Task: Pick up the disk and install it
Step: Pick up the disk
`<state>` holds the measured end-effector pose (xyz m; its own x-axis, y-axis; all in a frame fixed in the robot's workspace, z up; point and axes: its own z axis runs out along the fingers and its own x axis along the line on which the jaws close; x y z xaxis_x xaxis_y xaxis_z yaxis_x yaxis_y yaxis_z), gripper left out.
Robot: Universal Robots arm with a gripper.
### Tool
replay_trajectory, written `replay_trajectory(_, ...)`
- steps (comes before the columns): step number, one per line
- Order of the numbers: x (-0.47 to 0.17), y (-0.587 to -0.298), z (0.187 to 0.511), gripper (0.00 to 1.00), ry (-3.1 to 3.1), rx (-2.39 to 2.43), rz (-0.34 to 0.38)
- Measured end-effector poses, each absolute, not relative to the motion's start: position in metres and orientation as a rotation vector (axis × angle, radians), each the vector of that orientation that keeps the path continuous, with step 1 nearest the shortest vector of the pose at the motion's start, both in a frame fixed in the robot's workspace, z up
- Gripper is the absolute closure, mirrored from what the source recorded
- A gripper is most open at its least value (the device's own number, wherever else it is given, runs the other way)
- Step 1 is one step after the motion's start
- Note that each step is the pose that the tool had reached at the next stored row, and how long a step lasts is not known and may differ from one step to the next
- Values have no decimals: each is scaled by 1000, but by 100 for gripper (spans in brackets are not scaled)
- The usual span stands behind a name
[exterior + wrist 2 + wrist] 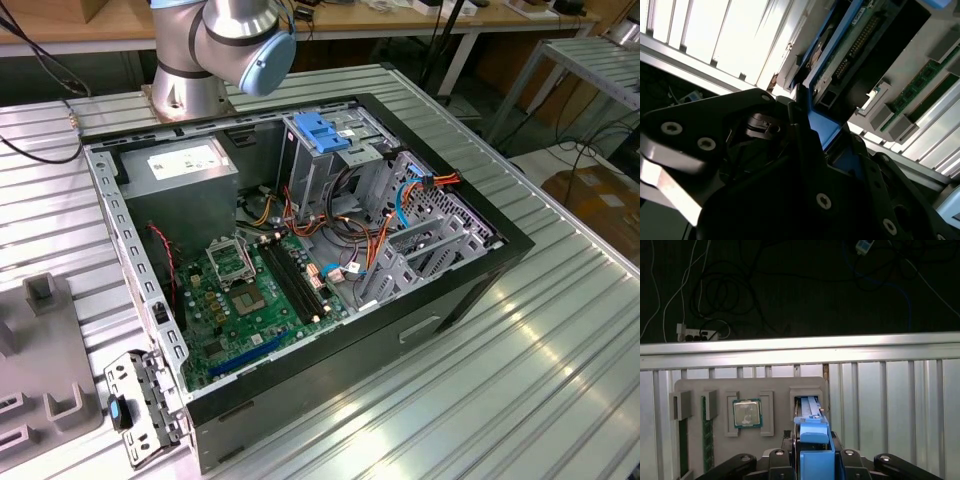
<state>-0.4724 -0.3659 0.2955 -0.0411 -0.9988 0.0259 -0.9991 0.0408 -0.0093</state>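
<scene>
In the first wrist view the disk point(814, 432) stands on edge, its blue side rails uppermost, in a slot of a grey holder tray point(740, 387). My gripper point(815, 452) is shut on the disk, one black finger pressed against each side of the blue rail. In the second wrist view the disk point(855, 40) shows its green circuit board and black body, and runs away from my gripper point(825, 132), whose fingers point(797, 120) clamp its blue rail. Whether the disk is raised out of its slot I cannot tell.
The open computer case point(470, 290) lies on the ribbed metal table point(520, 380), with a blue-topped drive cage point(325, 135), a grey power-supply box point(180, 170) and the motherboard point(250, 290) inside. The holder tray also carries a processor point(747, 413) and memory sticks point(705, 440). Cables hang beyond the table edge point(800, 347).
</scene>
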Motion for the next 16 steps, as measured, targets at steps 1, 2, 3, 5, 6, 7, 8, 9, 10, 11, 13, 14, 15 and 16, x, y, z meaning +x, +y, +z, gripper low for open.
replay_trajectory(1, -472, -366, 295, 63, -2257, 2167, 39)
replay_trajectory(2, -472, -366, 295, 63, -2257, 2167, 39)
replay_trajectory(3, -472, -366, 295, 63, -2257, 2167, 39)
replay_trajectory(5, -472, -366, 295, 63, -2257, 2167, 39)
replay_trajectory(6, -472, -366, 295, 63, -2257, 2167, 39)
replay_trajectory(7, -472, -366, 296, 63, -2257, 2167, 39)
replay_trajectory(8, -472, -366, 295, 63, -2257, 2167, 39)
replay_trajectory(9, -472, -366, 296, 63, -2257, 2167, 39)
replay_trajectory(10, -472, -366, 295, 63, -2257, 2167, 39)
replay_trajectory(11, -472, -366, 295, 63, -2257, 2167, 39)
replay_trajectory(13, -472, -366, 296, 63, -2257, 2167, 39)
replay_trajectory(14, -472, -366, 296, 63, -2257, 2167, 39)
replay_trajectory(15, -472, -366, 296, 63, -2257, 2167, 39)
replay_trajectory(16, -472, -366, 297, 63, -2257, 2167, 39)
